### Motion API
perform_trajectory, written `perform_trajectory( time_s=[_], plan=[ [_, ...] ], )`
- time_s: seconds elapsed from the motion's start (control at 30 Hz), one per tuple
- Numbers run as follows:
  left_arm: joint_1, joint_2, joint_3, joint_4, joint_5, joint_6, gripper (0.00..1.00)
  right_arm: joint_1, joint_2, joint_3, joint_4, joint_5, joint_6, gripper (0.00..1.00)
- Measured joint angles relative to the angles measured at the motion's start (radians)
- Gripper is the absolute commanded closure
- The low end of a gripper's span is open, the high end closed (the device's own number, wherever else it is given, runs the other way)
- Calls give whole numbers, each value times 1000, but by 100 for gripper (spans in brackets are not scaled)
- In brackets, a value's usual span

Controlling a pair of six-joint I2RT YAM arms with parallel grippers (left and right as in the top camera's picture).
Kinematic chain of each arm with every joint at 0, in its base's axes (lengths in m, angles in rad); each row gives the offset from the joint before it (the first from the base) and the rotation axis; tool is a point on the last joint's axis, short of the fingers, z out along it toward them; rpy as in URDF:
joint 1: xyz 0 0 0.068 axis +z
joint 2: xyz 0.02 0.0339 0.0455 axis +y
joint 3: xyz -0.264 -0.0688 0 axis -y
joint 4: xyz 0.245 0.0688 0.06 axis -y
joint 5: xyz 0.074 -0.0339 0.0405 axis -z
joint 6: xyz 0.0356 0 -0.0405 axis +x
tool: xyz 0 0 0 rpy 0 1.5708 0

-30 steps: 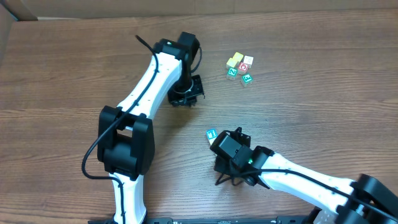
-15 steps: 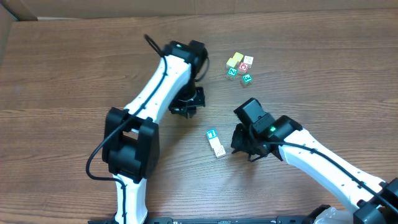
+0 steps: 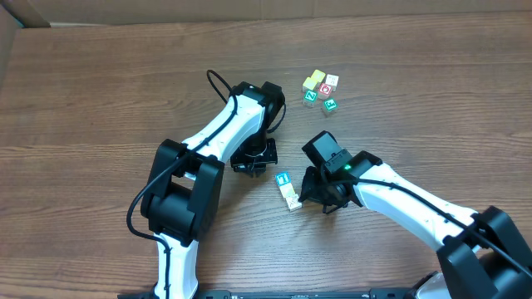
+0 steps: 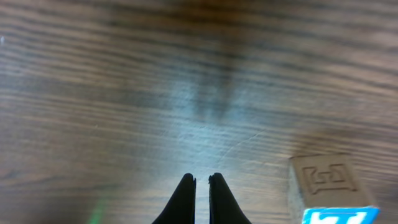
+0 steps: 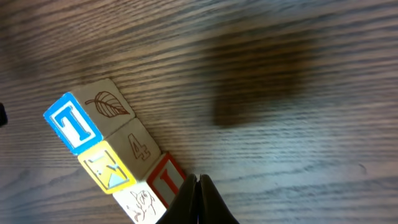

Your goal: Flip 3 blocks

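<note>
A: The left claw [image 3: 253, 157], overhead view: shut, empty, low over the desk [image 3: 91, 91]. The right claw [image 3: 311, 196] is shut too, nothing held.
B: Blocks?
A: Three in a slanting row between the claws, mid-desk. The blue block [image 3: 283, 178] is at the top, the pale yellow block [image 3: 288, 193] in the middle, the cream block [image 3: 293, 203] at the bottom, all touching. A separate cluster of cubes [image 3: 321, 90] sits well apart, farther back on the right.
B: Left wrist view?
A: Fingers together over bare wood. Blue block at lower right, near the tips but apart. Its side shows a pressed-in letter.
B: Right wrist?
A: Fingers pinched shut, tips just beside the cream block's red-lettered side. Contact: cannot tell. Blue block shows a T, with a leaf on its side. The yellow one shows a 4.
</note>
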Motion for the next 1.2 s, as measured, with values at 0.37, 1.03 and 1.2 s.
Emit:
perform_trajectory(
  time_s=[0.37, 1.03, 1.2],
  plan=[
    [0, 0, -50, 110, 91, -4, 96, 25, 53, 0, 16, -2, 0, 96],
    [0, 0, -103, 168, 208, -3, 96, 25, 53, 0, 16, -72, 0, 96],
    [0, 0, -103, 171, 211, -3, 96, 25, 53, 0, 16, -76, 0, 96]
  ],
)
